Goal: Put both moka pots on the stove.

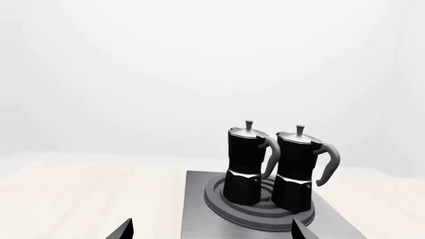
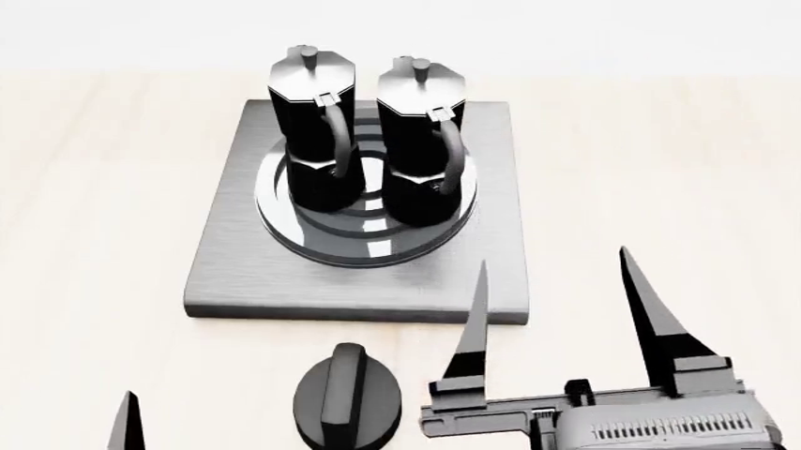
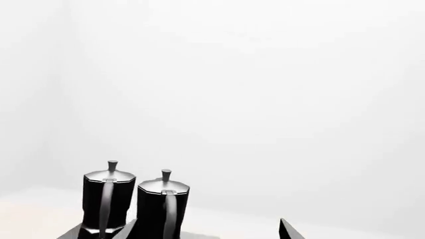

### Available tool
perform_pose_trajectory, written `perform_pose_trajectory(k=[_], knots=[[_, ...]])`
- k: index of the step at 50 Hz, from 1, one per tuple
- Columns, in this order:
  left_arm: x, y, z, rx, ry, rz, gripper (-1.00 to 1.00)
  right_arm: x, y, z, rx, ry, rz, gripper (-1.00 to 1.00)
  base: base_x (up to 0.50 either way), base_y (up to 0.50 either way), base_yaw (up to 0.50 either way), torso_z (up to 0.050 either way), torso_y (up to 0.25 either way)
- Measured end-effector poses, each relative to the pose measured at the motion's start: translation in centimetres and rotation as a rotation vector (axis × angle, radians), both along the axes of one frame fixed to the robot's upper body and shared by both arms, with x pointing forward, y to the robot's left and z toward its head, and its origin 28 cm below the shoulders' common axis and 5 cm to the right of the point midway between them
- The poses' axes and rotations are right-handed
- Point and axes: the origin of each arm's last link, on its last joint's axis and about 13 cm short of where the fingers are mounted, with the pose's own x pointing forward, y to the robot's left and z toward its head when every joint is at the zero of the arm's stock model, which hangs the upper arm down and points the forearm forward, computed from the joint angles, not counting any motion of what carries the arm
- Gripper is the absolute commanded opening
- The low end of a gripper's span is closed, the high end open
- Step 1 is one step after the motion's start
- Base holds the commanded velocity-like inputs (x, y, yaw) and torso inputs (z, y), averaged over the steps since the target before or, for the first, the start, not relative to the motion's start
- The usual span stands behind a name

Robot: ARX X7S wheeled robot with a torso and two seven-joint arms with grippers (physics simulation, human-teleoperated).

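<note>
Both pots [image 2: 313,131] [image 2: 423,141] sit upright on the stove [image 2: 238,272] burner, side by side, nearly touching. Right hand [image 2: 557,300] is open, empty, just off the stove's near corner. Left hand [image 1: 209,230] looks open too, though I only see its tips. Task looks done. Risk: swinging the right hand forward clips the nearer pot's handle and tips it into its neighbour. The dial [image 2: 348,398] sits close as well.

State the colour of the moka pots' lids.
Silvery grey lids on glossy black faceted moka pots; clearest in the head view.
</note>
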Motion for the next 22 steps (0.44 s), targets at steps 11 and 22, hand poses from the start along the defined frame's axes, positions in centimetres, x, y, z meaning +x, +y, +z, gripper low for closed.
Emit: perform_pose_trajectory(k=[11, 22], knots=[[0.9, 0.0, 0.2, 0.000, -0.001, 0.002, 1.00, -2.3, 0.3, -1.6, 0.018, 0.013, -0.001, 1.00, 0.00, 0.00, 0.00, 0.000, 0.000], [1.7, 0.0, 0.3, 0.000, -0.002, 0.001, 1.00, -4.4, 0.9, -2.0, 0.022, 0.014, 0.031, 1.00, 0.00, 0.00, 0.00, 0.000, 0.000]])
